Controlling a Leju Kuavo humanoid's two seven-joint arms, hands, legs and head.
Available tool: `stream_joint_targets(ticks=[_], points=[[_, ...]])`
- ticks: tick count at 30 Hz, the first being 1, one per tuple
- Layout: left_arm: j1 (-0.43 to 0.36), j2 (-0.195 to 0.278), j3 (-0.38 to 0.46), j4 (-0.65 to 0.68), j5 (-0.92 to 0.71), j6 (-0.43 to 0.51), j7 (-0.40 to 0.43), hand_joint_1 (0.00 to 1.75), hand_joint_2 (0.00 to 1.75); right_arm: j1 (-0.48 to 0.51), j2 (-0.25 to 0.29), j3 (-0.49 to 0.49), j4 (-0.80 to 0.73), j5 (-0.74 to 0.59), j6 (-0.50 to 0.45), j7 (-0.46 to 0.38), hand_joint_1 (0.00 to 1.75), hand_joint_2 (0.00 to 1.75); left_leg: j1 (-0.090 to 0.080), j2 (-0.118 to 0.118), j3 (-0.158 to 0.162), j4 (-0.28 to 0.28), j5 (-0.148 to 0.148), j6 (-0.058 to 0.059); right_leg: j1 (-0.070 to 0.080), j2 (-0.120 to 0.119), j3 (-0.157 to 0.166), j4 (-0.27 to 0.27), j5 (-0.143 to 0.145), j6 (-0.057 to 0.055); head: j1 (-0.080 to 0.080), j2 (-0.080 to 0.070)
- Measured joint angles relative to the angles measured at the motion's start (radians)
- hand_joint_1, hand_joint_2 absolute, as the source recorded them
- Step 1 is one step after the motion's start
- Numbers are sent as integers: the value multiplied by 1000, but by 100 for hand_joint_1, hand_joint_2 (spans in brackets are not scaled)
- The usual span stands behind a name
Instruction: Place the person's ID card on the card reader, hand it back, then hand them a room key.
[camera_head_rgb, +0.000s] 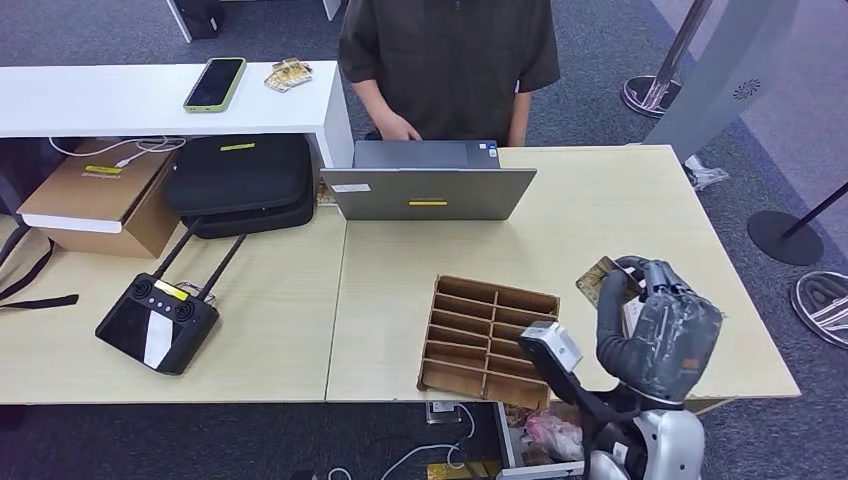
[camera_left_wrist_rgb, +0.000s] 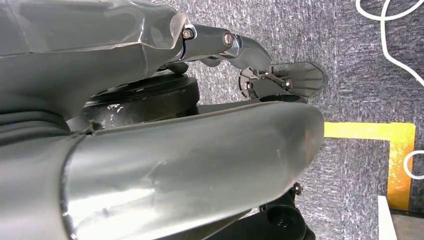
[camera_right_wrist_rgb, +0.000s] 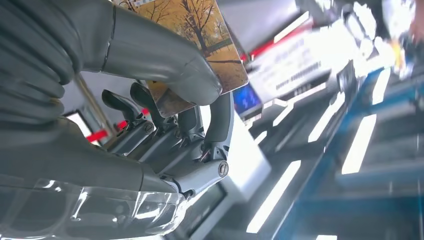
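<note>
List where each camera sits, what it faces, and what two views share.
Head view: high on the body, facing down at the pale wooden table; right hand raised.
Left wrist view: behind the left hand, facing grey carpet.
Right wrist view: behind the right hand, facing ceiling lights.
Shared: the tree-printed card, head and right wrist.

Card (camera_head_rgb: 598, 279): printed with autumn trees on a golden ground, pinched by the right robot hand (camera_head_rgb: 655, 325), raised above the desk (camera_head_rgb: 620, 200), tilted.

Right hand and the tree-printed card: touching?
Touching. The right wrist view shows the right hand pinching the tree-printed card between thumb and fingers.
</note>
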Motion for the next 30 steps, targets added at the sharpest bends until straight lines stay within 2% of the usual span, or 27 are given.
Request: stream_joint_targets(ticks=[5,12,23,26,30], points=[[0,0,0,0,2,-1,0,0,0,21,-14,-53,-43,-5,-72,-47,175,175,0,0,0,0,0,0,0,0,0,0,0,0,0,0],[1,1,0,0,14,-9,5,0,0,33,-14,-105,-69,-55,-77,-106,175,175,0,0,0,0,0,0,0,0,0,0,0,0,0,0],[0,1,0,0,28,-17,8,0,0,14,-14,-123,-45,-101,-76,-136,175,175,0,0,0,0,0,0,0,0,1,1,0,0,0,0],[-1,0,0,0,29,-25,19,0,0,-64,-12,-109,32,-140,-55,-158,175,175,0,2,0,-1,0,0,0,3,1,1,1,0,0,0],[-26,1,-19,0,-26,-45,98,0,0,-301,28,-60,260,-154,31,-142,175,175,0,5,1,-1,4,-2,0,6,-1,2,4,-1,0,0]])
